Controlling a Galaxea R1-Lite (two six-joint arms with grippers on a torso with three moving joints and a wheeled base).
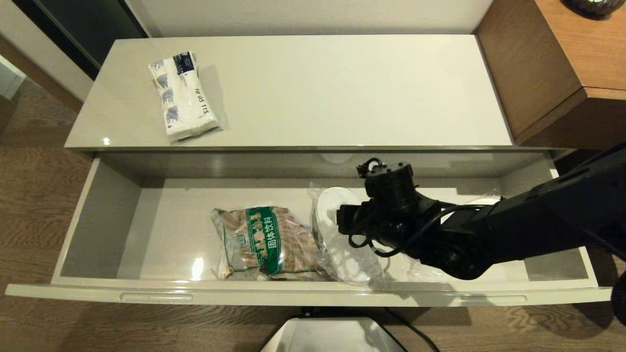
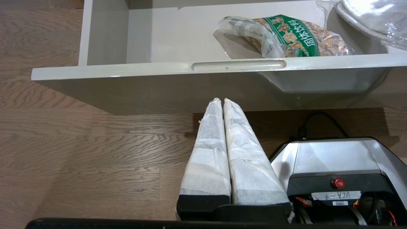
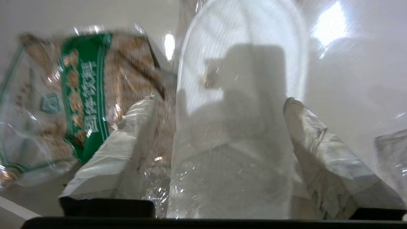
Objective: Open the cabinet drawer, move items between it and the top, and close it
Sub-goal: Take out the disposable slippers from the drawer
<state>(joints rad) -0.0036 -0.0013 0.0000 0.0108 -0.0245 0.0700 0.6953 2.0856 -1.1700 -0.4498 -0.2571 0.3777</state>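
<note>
Landmark: the open cabinet drawer (image 1: 102, 215). Behind its left part, the tissue pack (image 1: 184, 96) is lying on the top (image 1: 342, 88). Below the drawer's front edge, the left gripper (image 2: 220, 101) is hanging with jaws together. In the drawer's middle, a brown packet (image 1: 266, 243) is lying beside film-wrapped slippers (image 1: 337, 234); the right gripper (image 3: 222, 108) is straddling these, jaws apart.

Hotel rm prob: wood floor (image 1: 39, 195), brown desk (image 1: 562, 63), sealed slippers (image 1: 337, 234).
</note>
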